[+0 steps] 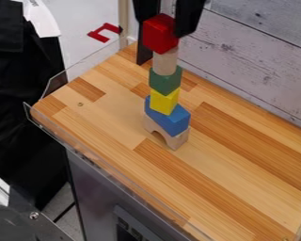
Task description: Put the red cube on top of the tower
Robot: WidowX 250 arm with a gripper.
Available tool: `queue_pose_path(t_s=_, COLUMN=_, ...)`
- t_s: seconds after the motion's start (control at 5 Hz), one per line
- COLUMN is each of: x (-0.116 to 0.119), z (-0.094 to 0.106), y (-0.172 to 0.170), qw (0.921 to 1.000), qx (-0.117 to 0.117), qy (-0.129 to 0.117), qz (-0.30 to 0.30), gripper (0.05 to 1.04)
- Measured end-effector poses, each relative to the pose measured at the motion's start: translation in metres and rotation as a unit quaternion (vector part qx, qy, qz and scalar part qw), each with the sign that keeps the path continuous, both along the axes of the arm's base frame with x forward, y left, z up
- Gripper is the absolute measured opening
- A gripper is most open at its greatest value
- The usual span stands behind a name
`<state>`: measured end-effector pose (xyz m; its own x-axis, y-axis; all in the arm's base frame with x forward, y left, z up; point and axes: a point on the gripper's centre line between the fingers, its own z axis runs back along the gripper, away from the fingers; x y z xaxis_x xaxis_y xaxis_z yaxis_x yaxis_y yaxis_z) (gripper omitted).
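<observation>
The table (234, 179) is carrying our tower (164, 101), the red cube (159, 35) is sitting atop its wooden cylinder (165, 63), and while we cannot tell whether the jaws are pinching, we are probably finishing placement, needing a clean upward withdrawal.

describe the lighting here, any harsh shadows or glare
Camera view: soft, fairly even light, no hard-edged shadow from the block tower on the wooden tabletop; only thin pale highlights along the clear plastic edging, no strong glare
</observation>
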<state>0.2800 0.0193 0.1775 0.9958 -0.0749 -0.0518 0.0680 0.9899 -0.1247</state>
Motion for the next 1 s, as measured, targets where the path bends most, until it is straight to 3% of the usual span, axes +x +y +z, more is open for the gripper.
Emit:
queue_pose_path(t_s=0.4, x=0.001, z=0.036, y=0.068, qw=0.9916, qx=-0.057, qy=-0.021, qz=0.114, gripper=0.999)
queue_pose_path(t_s=0.6, x=-0.010, z=0.037, y=0.102, qw=0.9890, qx=-0.056, qy=-0.020, qz=0.135, gripper=0.999)
queue_pose_path(t_s=0.8, x=-0.019, z=0.020, y=0.121, qw=0.9929, qx=-0.011, qy=-0.006, qz=0.118, gripper=0.999)
queue_pose_path(t_s=1.0, x=-0.037, z=0.002, y=0.118, qw=0.9965, qx=0.041, qy=0.011, qz=0.073, gripper=0.999)
